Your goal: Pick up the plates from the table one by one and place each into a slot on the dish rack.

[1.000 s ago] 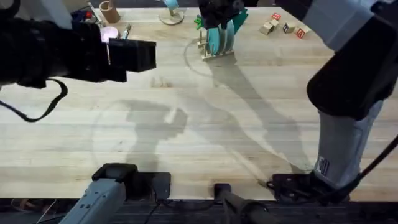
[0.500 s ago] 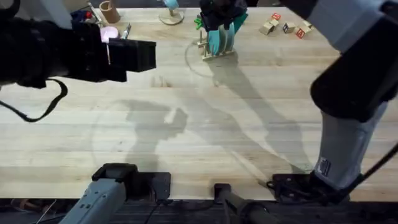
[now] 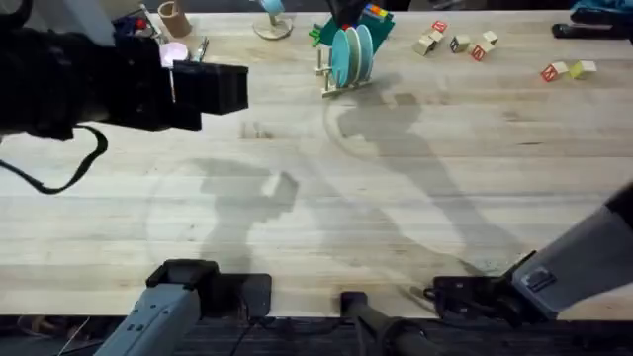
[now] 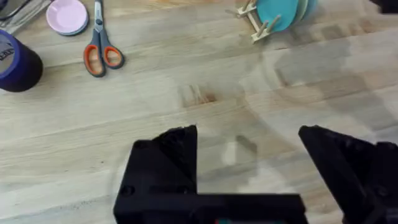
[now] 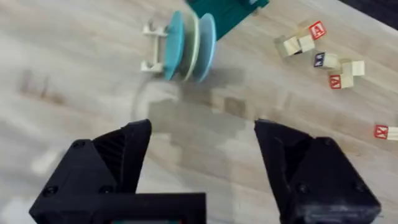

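The dish rack (image 3: 336, 81) stands at the table's far middle, with three plates upright in its slots: a teal one (image 3: 341, 56), a cream one (image 5: 190, 48) and a light blue one (image 3: 364, 49). In the right wrist view my right gripper (image 5: 202, 127) is open with nothing in it, pulled back well short of the rack (image 5: 154, 47). My left gripper (image 4: 247, 134) is also open and empty, hovering over bare table (image 4: 205, 93) with the plates (image 4: 283, 12) far off. The left arm (image 3: 119, 89) looms dark at the upper left.
A green holder (image 3: 348, 25) stands just behind the rack. Lettered wooden blocks (image 3: 455, 42) lie at the far right. A pink disc (image 4: 67, 15), scissors (image 4: 102, 53) and a dark blue roll (image 4: 15, 62) sit at the far left. The right arm (image 3: 584, 272) is at the lower right.
My right arm has pulled away from the rack to the lower right, leaving the plates standing in it. The left arm has not moved.
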Available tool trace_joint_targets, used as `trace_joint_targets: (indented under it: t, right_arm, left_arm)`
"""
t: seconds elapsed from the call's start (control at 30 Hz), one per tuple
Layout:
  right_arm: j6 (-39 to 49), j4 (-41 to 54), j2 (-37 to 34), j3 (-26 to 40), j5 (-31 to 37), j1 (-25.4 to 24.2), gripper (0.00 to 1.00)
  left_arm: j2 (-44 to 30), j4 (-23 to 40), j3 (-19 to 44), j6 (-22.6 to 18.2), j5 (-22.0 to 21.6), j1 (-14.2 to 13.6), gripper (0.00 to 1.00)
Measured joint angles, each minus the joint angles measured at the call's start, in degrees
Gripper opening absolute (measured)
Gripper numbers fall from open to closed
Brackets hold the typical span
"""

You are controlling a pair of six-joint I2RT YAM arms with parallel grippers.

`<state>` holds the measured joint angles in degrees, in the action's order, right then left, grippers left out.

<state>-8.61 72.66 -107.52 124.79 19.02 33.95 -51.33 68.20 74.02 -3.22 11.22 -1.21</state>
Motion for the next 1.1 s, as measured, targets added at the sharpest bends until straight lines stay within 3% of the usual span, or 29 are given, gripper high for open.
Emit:
trace_joint_targets:
  t: [0.43, 0.53, 0.87, 0.97, 1.1]
  right_arm:
    - [2.79, 10.8, 12.03, -1.16, -6.49, 0.0, 0.995]
    - [2.92, 8.09, 16.76, -6.96, -6.68, 0.0, 0.995]
    - [2.63, -4.06, 35.59, -38.13, -10.5, 0.0, 0.996]
    - [2.61, -5.28, 39.03, -42.06, -12.03, 0.0, 0.996]
    - [2.61, -5.39, 40.75, -42.51, -12.92, 0.0, 0.995]
  left_arm:
    - [0.02, 0.15, 0.0, 0.0, -0.13, 0.0, 0.994]
    - [0.0, 1.65, 0.0, -0.06, -0.15, 0.0, 0.992]
    - [0.0, 3.82, 0.0, -0.53, -0.15, 0.0, 0.993]
    - [0.02, 3.82, 0.0, -0.87, -0.15, 0.0, 0.994]
    - [0.0, 3.82, 0.0, -0.9, -0.15, 0.0, 0.993]
